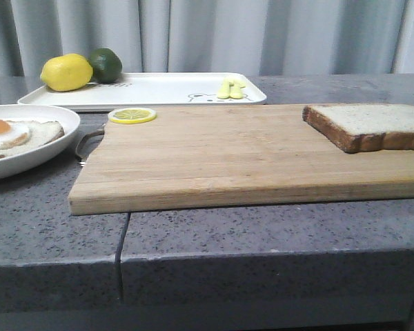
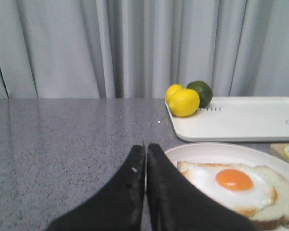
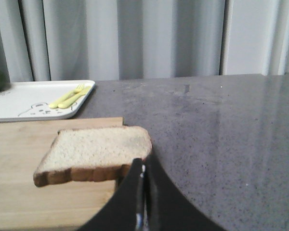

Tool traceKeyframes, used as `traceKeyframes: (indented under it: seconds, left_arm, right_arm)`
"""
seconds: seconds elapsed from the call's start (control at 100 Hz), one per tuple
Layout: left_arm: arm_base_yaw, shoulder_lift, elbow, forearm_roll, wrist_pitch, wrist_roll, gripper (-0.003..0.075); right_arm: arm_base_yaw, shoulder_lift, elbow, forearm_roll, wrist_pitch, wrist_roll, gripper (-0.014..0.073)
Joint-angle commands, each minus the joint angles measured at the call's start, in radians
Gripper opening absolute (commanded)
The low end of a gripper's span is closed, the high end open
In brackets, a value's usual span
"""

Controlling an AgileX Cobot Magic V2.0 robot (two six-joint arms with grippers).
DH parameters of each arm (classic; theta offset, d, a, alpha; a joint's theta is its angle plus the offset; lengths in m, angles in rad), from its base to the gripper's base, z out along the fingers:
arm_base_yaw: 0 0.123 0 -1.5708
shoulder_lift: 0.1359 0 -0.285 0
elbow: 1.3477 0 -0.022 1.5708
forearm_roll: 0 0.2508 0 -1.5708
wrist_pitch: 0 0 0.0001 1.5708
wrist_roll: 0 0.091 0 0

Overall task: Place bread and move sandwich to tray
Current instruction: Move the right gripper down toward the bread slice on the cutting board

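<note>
Front view shows nothing yet done: the bread [image 1: 372,125] lies on the wooden cutting board [image 1: 214,155], the egg-topped sandwich [image 1: 14,136] sits open on its plate [image 1: 52,117], the tray [image 1: 165,89] awaits, and both end effectors, left [image 2: 145,149] and right [image 3: 142,168], are together, empty.

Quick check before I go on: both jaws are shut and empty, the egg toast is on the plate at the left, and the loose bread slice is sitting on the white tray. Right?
Not quite. The bread lies on the wooden cutting board, at its right end, not on the tray; the front view shows it. The rest holds: left gripper and right gripper jaws are shut and empty, and the sandwich is on the plate at left.
</note>
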Motion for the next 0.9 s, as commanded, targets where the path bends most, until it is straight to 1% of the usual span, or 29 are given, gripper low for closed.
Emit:
traceKeyframes:
  seconds: [0.0, 0.06, 0.23, 0.42, 0.49, 0.61, 0.89]
  left_arm:
    - [0.002, 0.076, -0.121, -0.016, -0.016, -0.011, -0.0020]
    - [0.002, 0.137, -0.188, -0.020, 0.037, -0.011, -0.0020]
    - [0.002, 0.309, -0.398, -0.092, 0.211, -0.011, -0.0020]
    - [0.002, 0.481, -0.614, -0.150, 0.397, -0.011, -0.0020]
    - [0.002, 0.527, -0.659, -0.154, 0.418, -0.004, -0.0020]
    - [0.002, 0.575, -0.689, -0.154, 0.420, -0.004, -0.0020]
    - [0.002, 0.626, -0.692, -0.156, 0.444, -0.004, -0.0019]
  right_arm:
    - [0.005, 0.041, -0.122, 0.007, 0.024, 0.002, -0.0070]
    - [0.005, 0.092, -0.183, 0.007, 0.091, 0.002, -0.0070]
    - [0.005, 0.267, -0.373, 0.007, 0.256, 0.001, -0.0070]
    - [0.005, 0.444, -0.555, 0.007, 0.382, 0.001, -0.0070]
    - [0.005, 0.501, -0.598, 0.007, 0.395, 0.001, -0.0070]
    - [0.005, 0.576, -0.636, 0.007, 0.391, 0.001, -0.0070]
    - [0.005, 0.655, -0.642, 0.023, 0.388, 0.001, -0.0069]
